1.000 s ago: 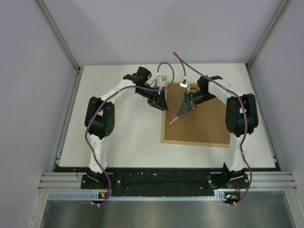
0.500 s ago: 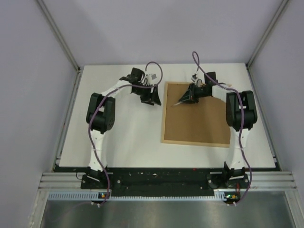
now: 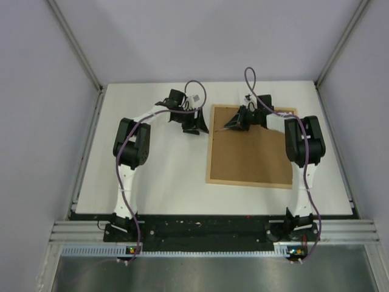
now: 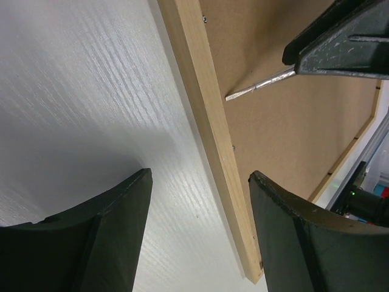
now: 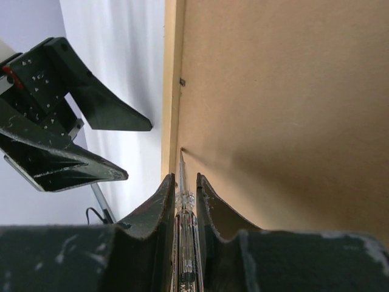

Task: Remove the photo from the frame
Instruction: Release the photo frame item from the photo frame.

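**Top view.** You have the frame [image 3: 250,182] lying flat on the bench [image 3: 158,176], right of centre, with its brown backing [image 3: 252,152] facing up. The photo is hidden under it. Your left end effector [image 3: 197,125] sits just left of the frame's upper left corner, over bare bench. Your right end effector [image 3: 229,125] is over the upper left part of the backing, pointing left.

**Left wrist.** Fingers [image 4: 91,243] are spread wide and grip nothing. The frame's wooden edge runs between them from top centre to lower right. At upper right, the right end effector carries a screwdriver [image 4: 258,87], its blade tip at the inner side of that edge.

**Right wrist.** Fingers [image 5: 161,207] are closed on the screwdriver shaft at bottom centre. The tip is at the seam between frame and backing, mid-picture. A small tab [image 5: 182,81] shows higher up on that seam. The left end effector is at the left, jaws apart.
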